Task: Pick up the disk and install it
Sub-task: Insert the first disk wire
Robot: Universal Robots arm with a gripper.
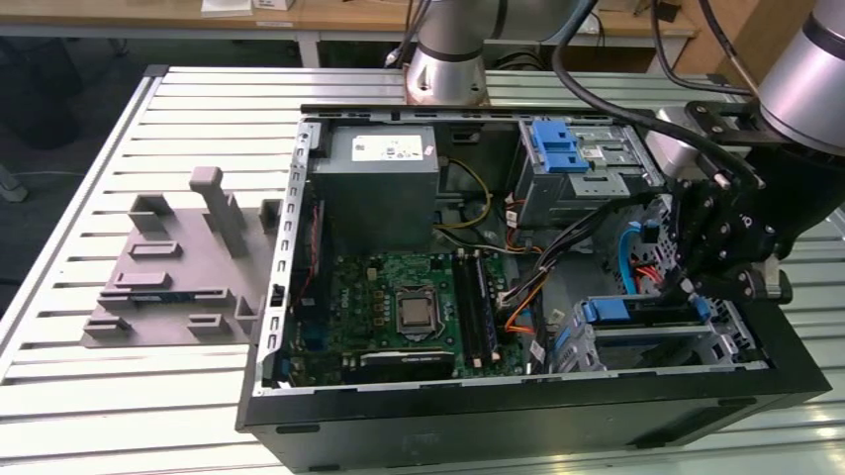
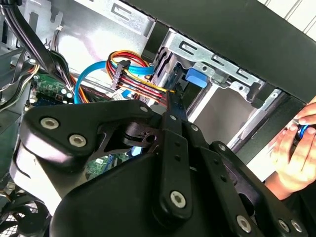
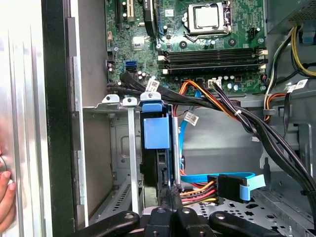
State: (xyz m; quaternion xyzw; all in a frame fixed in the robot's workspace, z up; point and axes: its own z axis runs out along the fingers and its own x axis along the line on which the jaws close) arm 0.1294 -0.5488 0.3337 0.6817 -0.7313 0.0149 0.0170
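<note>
In the exterior view, an open computer case (image 1: 528,416) is laid on its side on a slatted metal bench (image 1: 79,396), so that its inside is reached from above. A green motherboard (image 1: 396,307) fills the case's middle. A grey power supply (image 1: 376,183) sits toward the far wall. The black gripper (image 1: 687,287) is lowered into the case at the exterior view's right, just above a metal drive cage (image 1: 660,341). The disk (image 1: 631,315) appears seated upright in that cage, with its blue bracket showing at the top edge. A grey moulded fixture (image 1: 172,267) lies on the bench at the exterior view's left, right beside the case.

In the second wrist view, the gripper (image 2: 170,98) is seen from behind its black linkage. Its narrow fingertips are drawn together at the cage's edge, beside a bundle of coloured cables (image 2: 128,74); whether the disk's edge is pinched between them cannot be told. A blue tab (image 2: 196,77) shows on the cage (image 2: 222,74). A person's hand (image 2: 296,148) rests outside the case wall.

In the first wrist view, the disk (image 3: 160,170) stands on edge in the cage slot, its blue bracket (image 3: 157,129) uppermost. The gripper (image 3: 171,190) meets it at its near edge, as if pressing it home. Black and orange cables (image 3: 222,106) cross just beside it.
</note>
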